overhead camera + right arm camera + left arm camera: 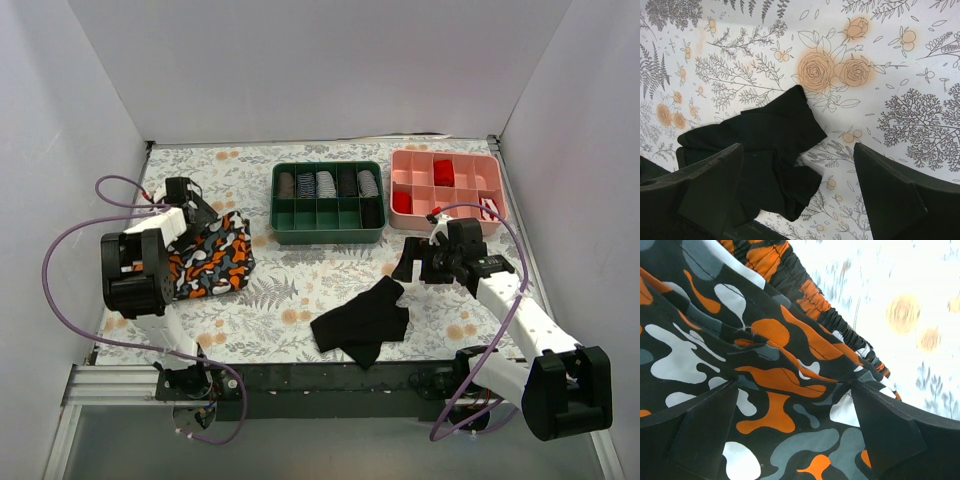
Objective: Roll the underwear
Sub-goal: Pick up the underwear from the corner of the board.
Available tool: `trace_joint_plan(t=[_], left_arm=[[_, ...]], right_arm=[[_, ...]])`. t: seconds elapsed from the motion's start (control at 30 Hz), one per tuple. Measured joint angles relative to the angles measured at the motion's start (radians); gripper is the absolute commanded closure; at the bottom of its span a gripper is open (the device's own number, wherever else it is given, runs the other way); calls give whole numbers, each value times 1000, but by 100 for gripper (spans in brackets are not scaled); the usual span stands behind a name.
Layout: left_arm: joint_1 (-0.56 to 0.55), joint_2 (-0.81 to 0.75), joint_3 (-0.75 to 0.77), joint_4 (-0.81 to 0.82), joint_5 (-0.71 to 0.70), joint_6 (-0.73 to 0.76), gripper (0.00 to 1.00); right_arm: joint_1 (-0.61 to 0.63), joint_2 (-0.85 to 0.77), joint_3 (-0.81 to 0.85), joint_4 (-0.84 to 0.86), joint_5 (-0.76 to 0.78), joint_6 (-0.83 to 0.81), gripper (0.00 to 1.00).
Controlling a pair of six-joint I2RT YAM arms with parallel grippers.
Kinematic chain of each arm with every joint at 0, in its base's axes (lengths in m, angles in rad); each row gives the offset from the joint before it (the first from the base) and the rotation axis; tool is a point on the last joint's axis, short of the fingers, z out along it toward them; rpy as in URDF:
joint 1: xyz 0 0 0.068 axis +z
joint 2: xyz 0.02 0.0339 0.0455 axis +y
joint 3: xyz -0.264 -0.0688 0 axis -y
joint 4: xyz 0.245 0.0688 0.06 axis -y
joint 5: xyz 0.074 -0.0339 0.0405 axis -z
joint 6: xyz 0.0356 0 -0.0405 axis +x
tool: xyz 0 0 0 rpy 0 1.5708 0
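The pair of black socks (pixel 362 320) lies crumpled on the floral table near the front edge, right of centre. It also shows in the right wrist view (pixel 765 145), low and to the left. My right gripper (pixel 415 262) (pixel 800 195) is open and empty, hovering above and to the right of it, not touching. My left gripper (pixel 203 216) (pixel 797 440) is open, its fingers spread close over the camouflage-patterned underwear (pixel 212 256) (pixel 765 390) at the left. I cannot tell whether it touches the fabric.
A green divided tray (pixel 328 232) holding several rolled garments stands at the back centre. A pink divided tray (pixel 447 158) with red items stands at the back right. White walls enclose the table. A black rail (pixel 330 378) runs along the near edge.
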Motion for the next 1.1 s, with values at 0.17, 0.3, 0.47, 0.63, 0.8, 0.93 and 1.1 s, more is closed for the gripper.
trace_joint_plan(t=[0.17,0.3,0.47,0.63,0.8,0.93,1.1], left_arm=[[38,71,77,19,1,61,2],[59,102,105,45,10,106,2],[69,138,145,63,25,153,2],[80,144,159,61,62,164,2],[89,108,157,27,118,163,2],[88,-8,157,-13,174,163,2],[81,-254,150,-12,321,151,2]], right_arm=[[0,9,11,1,-16,3,1],[0,17,16,-3,-19,4,1],[0,40,37,-19,-20,3,1],[0,42,50,-28,-22,3,1],[0,28,49,-51,-26,3,2],[0,5,49,-79,-8,15,1],[5,0,41,-117,-4,26,3]])
